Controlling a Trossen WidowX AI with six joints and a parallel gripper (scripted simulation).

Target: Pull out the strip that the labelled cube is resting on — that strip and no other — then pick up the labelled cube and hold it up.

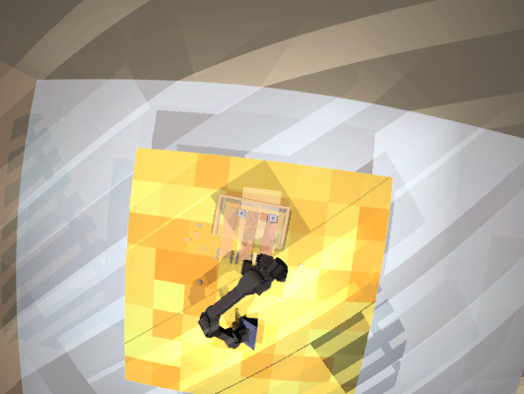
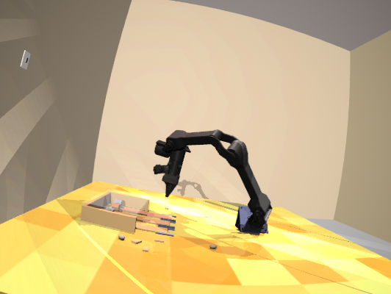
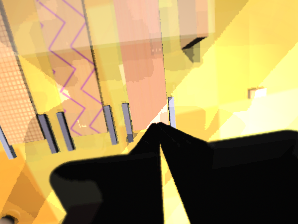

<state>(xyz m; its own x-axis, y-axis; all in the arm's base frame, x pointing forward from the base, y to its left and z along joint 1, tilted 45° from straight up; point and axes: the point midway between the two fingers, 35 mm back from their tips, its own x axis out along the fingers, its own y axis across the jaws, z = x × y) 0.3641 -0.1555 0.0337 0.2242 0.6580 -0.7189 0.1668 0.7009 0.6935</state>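
Note:
An open tan tray stands on the yellow table. Three strips run out of its open side: a checkered orange strip, a zigzag strip and a plain salmon strip, each ending in blue-grey handle bars. Two pale cubes with dark marks on top and a plain orange cube sit at the tray's back. My gripper is shut on nothing. It points down and hangs above the outer end of the salmon strip.
Small stones and chips lie on the table beside the strips' ends. The arm's blue base stands behind the gripper. The table edge runs along the right.

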